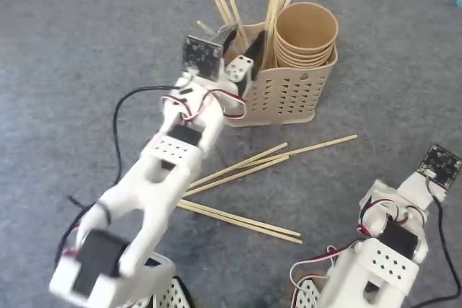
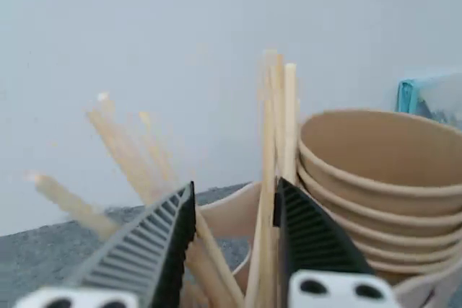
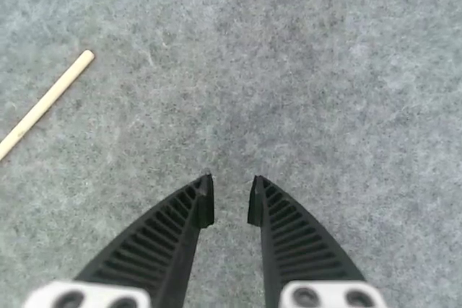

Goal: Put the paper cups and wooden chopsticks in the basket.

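Overhead view of the grey desk. The basket stands at upper centre. Its right compartment holds a nested stack of cups, and standing chopsticks fan out of its left part.

The left end effector hangs over the basket's left compartment. In its wrist view the jaws stand well apart. The standing chopsticks rise just beside one finger, but no grip on them is evident. The cups sit to the right of those sticks.

Several loose chopsticks lie flat on the desk at centre, below the basket, some crossing; these are not yet stowed.

The right end effector is parted by a narrow gap and holds nothing. It points down at bare desk, with one stick end at the upper left of its view.

Handling, as a judgement: the sticks are light, stiff, thin and smooth, so they are liable to roll or pivot in the jaws. A hold near mid-length on a single stick, clear of the crossings, should balance best. The cups are light and easily crushed; a gentle pinch on the rim would suit them.
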